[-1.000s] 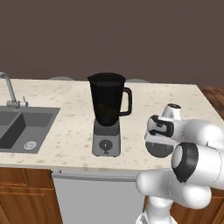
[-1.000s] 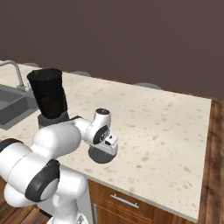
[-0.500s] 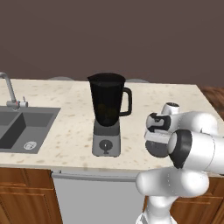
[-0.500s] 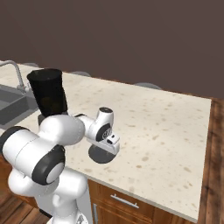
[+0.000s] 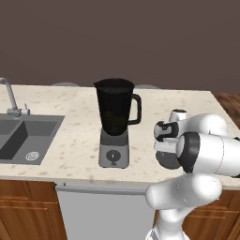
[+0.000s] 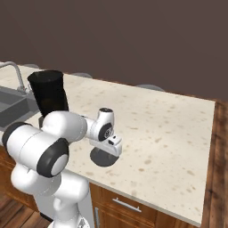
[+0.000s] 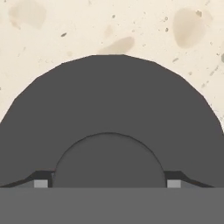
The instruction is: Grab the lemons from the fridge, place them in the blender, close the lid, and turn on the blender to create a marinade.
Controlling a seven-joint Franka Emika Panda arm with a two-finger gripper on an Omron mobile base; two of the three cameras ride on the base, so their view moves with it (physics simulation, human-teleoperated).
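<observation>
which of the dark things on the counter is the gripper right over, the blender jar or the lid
The lid: the flat dark disc lying on the counter directly under the gripper, to the right of the tall blender, which stands apart.

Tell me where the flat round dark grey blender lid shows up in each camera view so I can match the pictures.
Left base view: the flat round dark grey lid peeks out at right of centre, mostly behind the white arm.
Right base view: lid on the counter near its front edge, under the gripper.
Hand view: lid directly below, spanning the lower frame.
Shared landmark: the speckled beige counter it lies on.
</observation>
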